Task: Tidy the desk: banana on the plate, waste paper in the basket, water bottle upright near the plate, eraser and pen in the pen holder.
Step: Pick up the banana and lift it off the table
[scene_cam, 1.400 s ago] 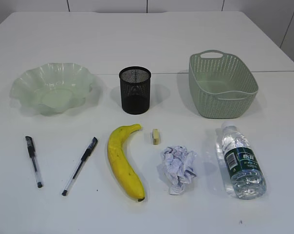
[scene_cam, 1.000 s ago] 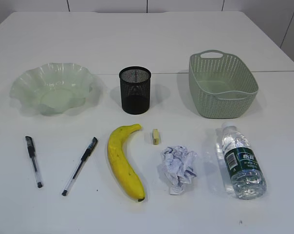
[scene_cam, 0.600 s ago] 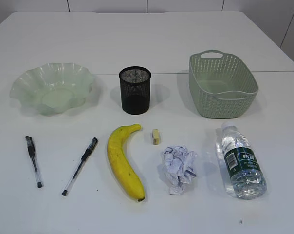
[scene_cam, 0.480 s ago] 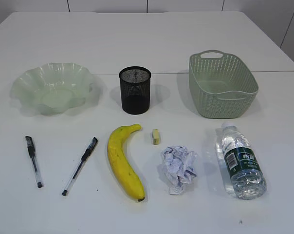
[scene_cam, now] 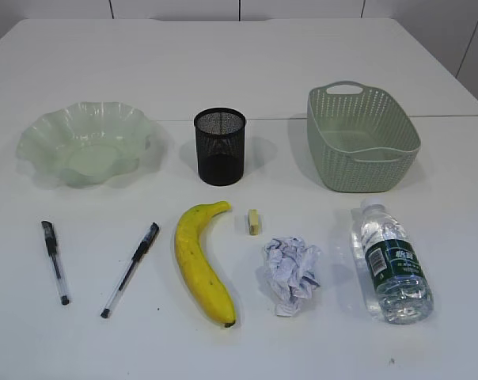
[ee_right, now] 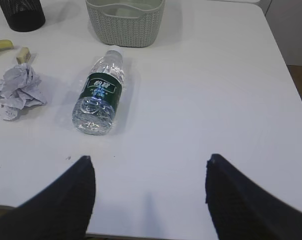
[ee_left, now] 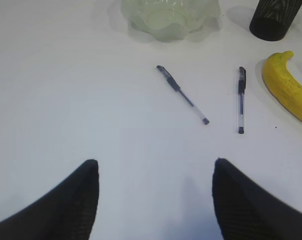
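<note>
On the white desk [scene_cam: 239,71] nothing is sitting where it belongs yet, so the tidying is only just beginning: the banana [scene_cam: 201,263] is lying between the two pens [scene_cam: 130,268] and the crumpled paper [scene_cam: 290,274], the small eraser [scene_cam: 254,221] is resting just beside the banana's stem, and the water bottle [scene_cam: 388,264] is lying on its side in front of the basket [scene_cam: 361,138]. The plate [scene_cam: 85,142] and the mesh pen holder [scene_cam: 220,146] are standing empty at the back. The left tool [ee_left: 155,172] is hovering released over bare desk, well short of the pens, and the right tool [ee_right: 148,170] is likewise spread wide with nothing in it, near the bottle. Judging from this, the first pick is waiting to be made, calling for one arm to be reaching forward and down over an item.
</note>
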Tool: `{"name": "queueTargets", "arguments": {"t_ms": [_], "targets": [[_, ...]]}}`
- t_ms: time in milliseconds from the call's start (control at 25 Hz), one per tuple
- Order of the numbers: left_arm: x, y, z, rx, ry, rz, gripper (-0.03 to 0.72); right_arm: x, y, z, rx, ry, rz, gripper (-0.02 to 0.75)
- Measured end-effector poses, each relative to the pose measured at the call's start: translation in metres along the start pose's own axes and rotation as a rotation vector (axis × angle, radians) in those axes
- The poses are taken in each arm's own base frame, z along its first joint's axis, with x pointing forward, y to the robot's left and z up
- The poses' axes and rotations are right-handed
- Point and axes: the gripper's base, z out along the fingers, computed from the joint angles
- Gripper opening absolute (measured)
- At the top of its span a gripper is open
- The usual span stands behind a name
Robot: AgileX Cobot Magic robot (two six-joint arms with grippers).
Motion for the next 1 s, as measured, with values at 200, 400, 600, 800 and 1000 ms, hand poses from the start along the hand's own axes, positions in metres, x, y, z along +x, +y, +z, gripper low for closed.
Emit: {"name": "queueTargets", "arguments": {"t_ms": [200,400,600,800,1000], "targets": [[0.000,0.000,0.000,0.000,0.000,0.000,0.496,0.000,0.000,0.000,0.000,0.000,0.000,0.517],[0.000,0.000,0.000,0.000,0.000,0.000,0.496,0.000,0.000,0.000,0.000,0.000,0.000,0.517],[-0.001,-0.001,0.000,0.006,-0.008,-0.003,0.496,0.000,0.000,0.000,0.000,0.000,0.000,0.517],[-0.020,-0.007,-0.004,0.065,-0.059,-0.035,0.484,-0.001,0.000,0.000,-0.004,-0.011,0.002,0.517],[-0.054,-0.011,0.010,0.079,0.032,-0.057,0.469,-0.013,0.003,-0.001,-0.040,-0.045,0.022,0.517]]}}
